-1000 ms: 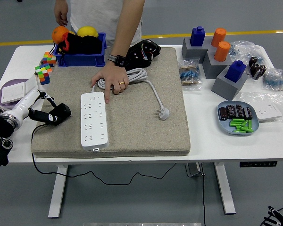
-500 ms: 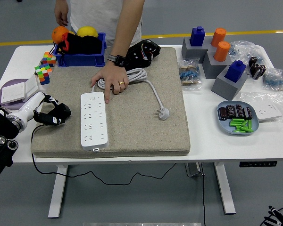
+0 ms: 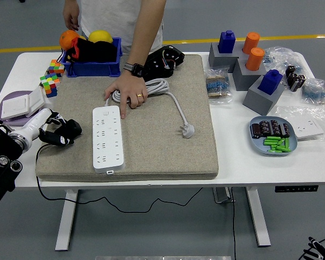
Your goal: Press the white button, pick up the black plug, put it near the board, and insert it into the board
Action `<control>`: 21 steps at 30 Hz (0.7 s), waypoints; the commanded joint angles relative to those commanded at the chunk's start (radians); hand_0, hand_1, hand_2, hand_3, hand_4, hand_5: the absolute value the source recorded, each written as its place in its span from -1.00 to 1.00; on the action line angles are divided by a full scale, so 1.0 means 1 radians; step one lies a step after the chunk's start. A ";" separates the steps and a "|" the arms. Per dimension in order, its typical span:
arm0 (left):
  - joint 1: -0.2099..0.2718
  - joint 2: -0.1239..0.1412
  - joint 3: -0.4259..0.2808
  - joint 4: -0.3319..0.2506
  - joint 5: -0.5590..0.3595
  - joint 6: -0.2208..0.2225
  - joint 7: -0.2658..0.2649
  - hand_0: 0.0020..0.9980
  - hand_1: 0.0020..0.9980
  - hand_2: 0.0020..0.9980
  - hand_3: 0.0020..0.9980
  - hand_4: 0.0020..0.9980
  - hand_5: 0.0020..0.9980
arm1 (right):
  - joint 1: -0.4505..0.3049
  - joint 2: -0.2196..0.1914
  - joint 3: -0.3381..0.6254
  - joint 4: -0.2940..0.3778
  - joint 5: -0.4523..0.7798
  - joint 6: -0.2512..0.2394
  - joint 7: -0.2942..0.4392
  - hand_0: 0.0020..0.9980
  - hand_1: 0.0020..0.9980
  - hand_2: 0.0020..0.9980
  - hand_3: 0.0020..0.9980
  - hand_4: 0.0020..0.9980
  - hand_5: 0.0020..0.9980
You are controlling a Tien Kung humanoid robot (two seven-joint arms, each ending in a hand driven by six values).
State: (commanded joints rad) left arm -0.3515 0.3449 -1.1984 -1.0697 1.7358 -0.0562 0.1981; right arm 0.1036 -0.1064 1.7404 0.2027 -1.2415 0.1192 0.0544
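Black plug (image 3: 62, 131) is held at the left edge of the beige mat (image 3: 151, 151), apparently pinched in the left hand (image 3: 50, 125), whose white forearm reaches in low from the left. Just right of it, the white board (image 3: 108, 138) is steadied at its far end by a person's hand (image 3: 128, 91).

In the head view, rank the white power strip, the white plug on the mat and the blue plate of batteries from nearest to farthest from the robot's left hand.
From the left hand, at the mat's left edge:
1. White power strip, just to its right on the mat.
2. White plug, toward the mat's right side.
3. Blue plate, off the mat on the table's right.
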 joint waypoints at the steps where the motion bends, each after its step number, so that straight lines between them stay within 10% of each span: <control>1: 0.000 -0.001 0.001 -0.001 0.000 0.004 -0.003 0.49 0.46 0.35 -0.18 0.80 -1.00 | 0.000 0.000 0.000 0.000 0.000 0.000 0.001 0.46 0.22 0.12 0.36 0.49 0.02; 4: -0.003 -0.003 0.003 -0.002 -0.005 0.015 -0.008 0.20 0.30 0.13 -0.16 0.73 -1.00 | 0.000 0.000 0.002 0.000 -0.001 -0.001 0.001 0.45 0.22 0.11 0.36 0.49 0.02; 21: -0.008 0.004 0.020 -0.014 -0.059 0.012 0.000 -0.13 -0.04 -0.01 -0.10 0.58 -1.00 | 0.000 0.003 0.010 0.000 -0.003 -0.005 0.007 0.45 0.22 0.11 0.35 0.49 0.02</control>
State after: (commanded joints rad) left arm -0.3592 0.3487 -1.1786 -1.0833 1.6766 -0.0446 0.1985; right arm 0.1040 -0.1039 1.7501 0.2032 -1.2448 0.1143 0.0610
